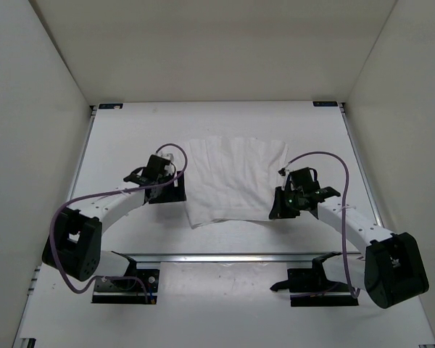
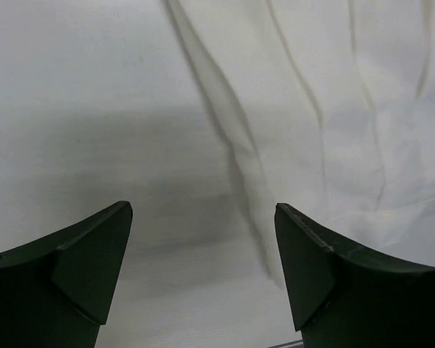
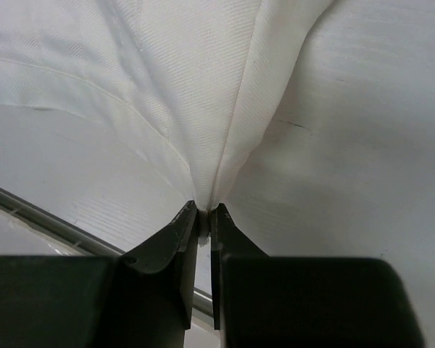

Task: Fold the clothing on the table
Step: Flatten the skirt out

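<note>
The clothing (image 1: 232,177), a thin white creased piece, lies spread on the table (image 1: 130,130) between my two arms. My left gripper (image 1: 178,181) hovers at its left edge, open, with nothing between its fingers. In the left wrist view the gripper (image 2: 203,210) stands over bare table (image 2: 72,109), and the clothing (image 2: 333,109) starts by the right finger (image 2: 326,275). My right gripper (image 1: 275,209) is at the cloth's near right corner. In the right wrist view it (image 3: 204,210) is shut on a pinched fold of the clothing (image 3: 188,87), which rises in a ridge from the table (image 3: 370,159).
White walls enclose the table on three sides. A silvery rail (image 1: 225,256) runs across the near side in front of the arm bases (image 1: 123,284). Dark corner brackets (image 1: 109,106) sit at the far corners. Purple cables (image 1: 326,156) loop off both arms.
</note>
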### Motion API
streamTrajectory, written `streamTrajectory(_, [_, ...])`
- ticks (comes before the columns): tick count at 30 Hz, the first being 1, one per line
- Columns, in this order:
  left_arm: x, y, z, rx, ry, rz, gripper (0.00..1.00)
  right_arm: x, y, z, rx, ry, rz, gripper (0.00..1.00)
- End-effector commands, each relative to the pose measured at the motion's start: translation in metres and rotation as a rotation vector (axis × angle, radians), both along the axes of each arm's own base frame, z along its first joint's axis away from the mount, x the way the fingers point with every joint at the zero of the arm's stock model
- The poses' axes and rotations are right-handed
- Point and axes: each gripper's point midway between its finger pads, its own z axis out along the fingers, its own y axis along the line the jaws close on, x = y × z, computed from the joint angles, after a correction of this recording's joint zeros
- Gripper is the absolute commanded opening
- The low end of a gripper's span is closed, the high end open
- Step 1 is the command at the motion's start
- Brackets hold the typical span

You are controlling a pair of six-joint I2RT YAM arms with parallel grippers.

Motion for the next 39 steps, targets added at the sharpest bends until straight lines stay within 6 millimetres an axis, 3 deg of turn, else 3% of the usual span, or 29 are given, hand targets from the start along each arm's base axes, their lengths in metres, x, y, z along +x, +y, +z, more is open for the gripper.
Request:
streamTrajectory(1, [-0.030,0.002,-0.014,0.035,0.047,-0.031,0.92,0.012,0.009,0.002,0.040,-0.048,0.001,0.00])
streamTrajectory(4, [-0.046,-0.001,-0.024,0.010,0.074,-0.028,0.87,0.012,0.011,-0.001,0.040,-0.042,0.010,0.00])
streamTrajectory(7, [-0.059,-0.017,-0.027,-0.061,0.090,-0.058,0.77,0.013,0.013,-0.002,0.046,-0.040,0.006,0.00])
streamTrajectory(10, [-0.062,-0.030,-0.030,-0.086,0.080,-0.067,0.82,0.014,0.011,-0.005,0.035,-0.042,0.004,0.00])
streamTrajectory(15, [-0.061,-0.048,-0.026,-0.159,0.061,-0.071,0.78,0.012,0.012,-0.004,0.040,-0.039,0.007,0.00])
streamTrajectory(18, [-0.064,-0.053,-0.035,-0.158,0.084,-0.084,0.75,0.012,0.012,-0.005,0.042,-0.041,0.008,0.00])
streamTrajectory(21, [-0.067,-0.062,-0.039,-0.173,0.106,-0.100,0.54,0.014,0.013,-0.003,0.046,-0.047,0.012,0.00])
streamTrajectory(23, [-0.066,-0.070,-0.038,-0.205,0.101,-0.112,0.23,0.011,0.014,-0.003,0.052,-0.037,0.018,0.00])
streamTrajectory(25, [-0.058,-0.071,-0.031,-0.210,0.074,-0.109,0.06,0.021,0.017,0.010,0.062,-0.071,0.021,0.00])
streamTrajectory(26, [-0.049,-0.073,-0.019,-0.209,0.048,-0.115,0.00,0.022,0.019,0.014,0.064,-0.075,0.028,0.00])
streamTrajectory(28, [-0.029,-0.073,0.010,-0.212,-0.012,-0.120,0.00,0.046,0.022,0.048,0.068,-0.151,0.021,0.01])
streamTrajectory(29, [-0.013,-0.068,0.038,-0.204,-0.069,-0.121,0.00,0.054,0.024,0.063,0.079,-0.189,0.021,0.00])
streamTrajectory(31, [0.013,-0.061,0.089,-0.191,-0.170,-0.121,0.00,0.081,0.029,0.125,0.111,-0.338,0.031,0.00])
streamTrajectory(32, [0.026,-0.054,0.130,-0.182,-0.241,-0.114,0.00,0.091,0.029,0.162,0.121,-0.423,0.028,0.00])
streamTrajectory(33, [0.033,-0.054,0.169,-0.195,-0.297,-0.117,0.00,0.091,0.031,0.176,0.122,-0.454,0.041,0.00])
streamTrajectory(34, [0.032,-0.045,0.185,-0.172,-0.309,-0.111,0.00,0.092,0.031,0.205,0.131,-0.512,0.045,0.00])
streamTrajectory(35, [0.039,-0.043,0.229,-0.196,-0.404,-0.107,0.00,0.091,0.029,0.222,0.127,-0.555,0.040,0.00])
streamTrajectory(36, [0.036,-0.039,0.261,-0.203,-0.448,-0.105,0.00,0.086,0.031,0.247,0.146,-0.606,0.048,0.01])
streamTrajectory(37, [0.029,-0.034,0.275,-0.196,-0.464,-0.102,0.00,0.077,0.032,0.270,0.167,-0.649,0.058,0.00])
streamTrajectory(39, [0.016,-0.026,0.327,-0.227,-0.563,-0.089,0.00,0.064,0.032,0.295,0.203,-0.682,0.058,0.00])
